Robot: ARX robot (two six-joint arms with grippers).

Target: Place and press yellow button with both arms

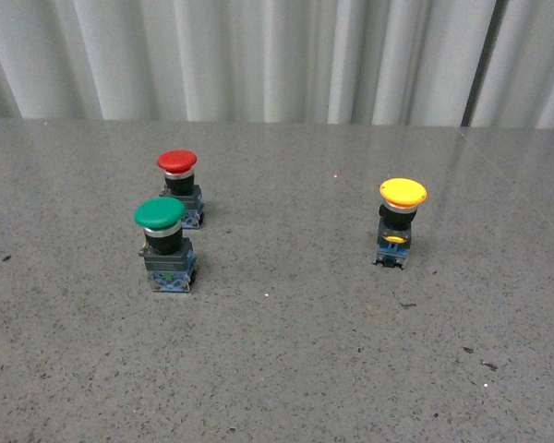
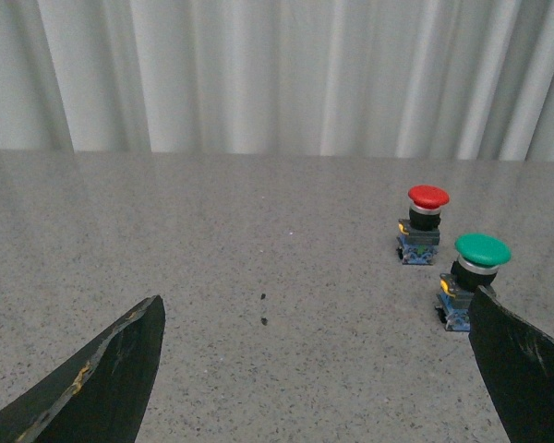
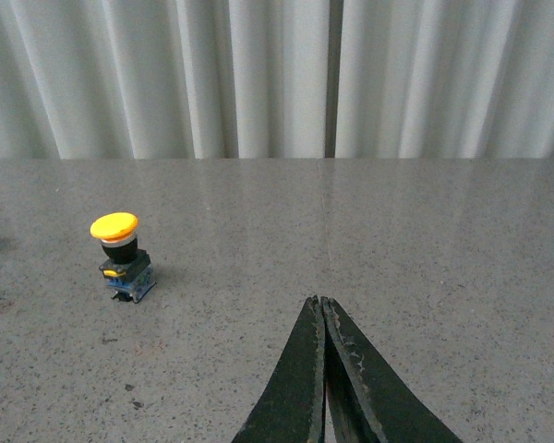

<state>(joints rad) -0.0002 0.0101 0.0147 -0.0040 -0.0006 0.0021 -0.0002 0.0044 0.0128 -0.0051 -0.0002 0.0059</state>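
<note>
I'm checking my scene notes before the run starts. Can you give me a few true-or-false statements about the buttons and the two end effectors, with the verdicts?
1. The yellow mushroom-capped push button stands upright, alone, apart from the other two. True.
2. The green-capped push button lies tipped on its side. False: it stands upright on the grey speckled table.
3. The red-capped push button stands farther from the robot than the green one. True.
4. The left end effector is shut. False: its fingers are spread wide.
5. The right end effector grips the yellow button. False: it is shut on nothing, away from that button.
</note>
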